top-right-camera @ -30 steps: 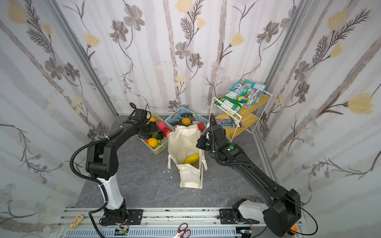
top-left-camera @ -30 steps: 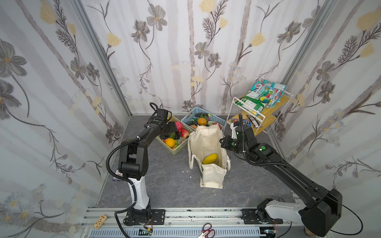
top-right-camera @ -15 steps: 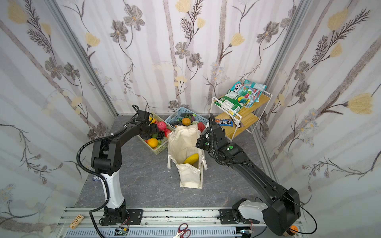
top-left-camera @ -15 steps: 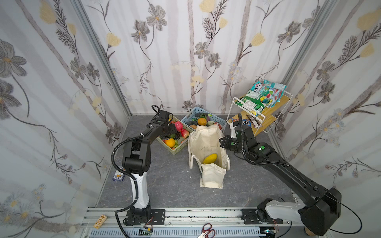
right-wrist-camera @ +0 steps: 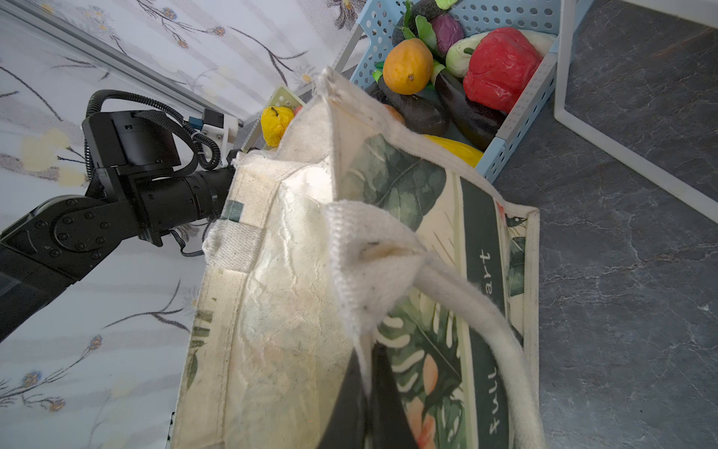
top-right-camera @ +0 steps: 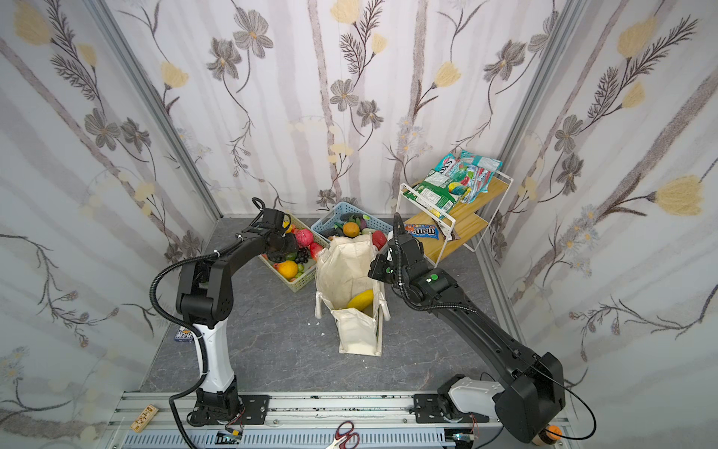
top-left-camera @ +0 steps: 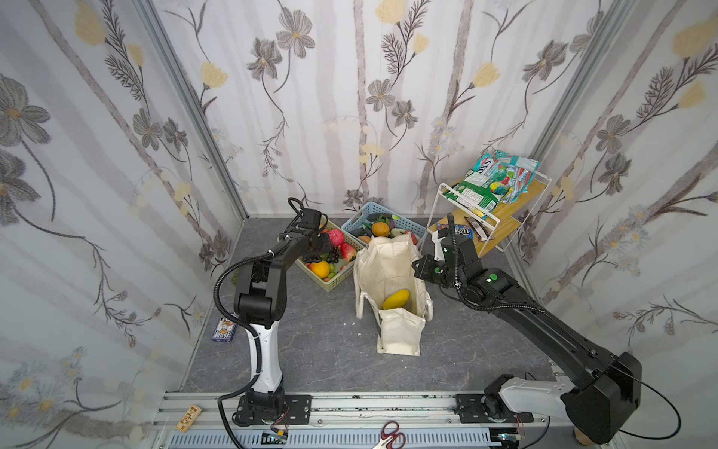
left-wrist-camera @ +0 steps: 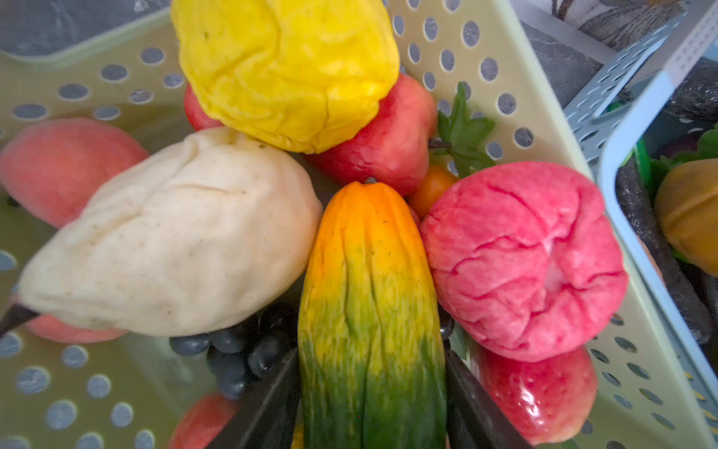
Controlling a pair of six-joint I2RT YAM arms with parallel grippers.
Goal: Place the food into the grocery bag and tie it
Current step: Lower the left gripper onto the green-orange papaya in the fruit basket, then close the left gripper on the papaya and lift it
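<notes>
Left gripper (left-wrist-camera: 371, 404) is in the green basket (top-left-camera: 336, 284), just beside the grocery bag (top-left-camera: 400, 338) on the left arm's side. Orange-green toy fruit (left-wrist-camera: 369, 272) sits right between the jaws, with dark fingers (left-wrist-camera: 268, 408) against both its sides. Cannot tell if it is gripped or only touched. Right gripper (right-wrist-camera: 367, 383) is pinched together on the bag's rim next to the rope handle (right-wrist-camera: 485, 311). Yellow mango (top-left-camera: 396, 298) lies inside the bag.
</notes>
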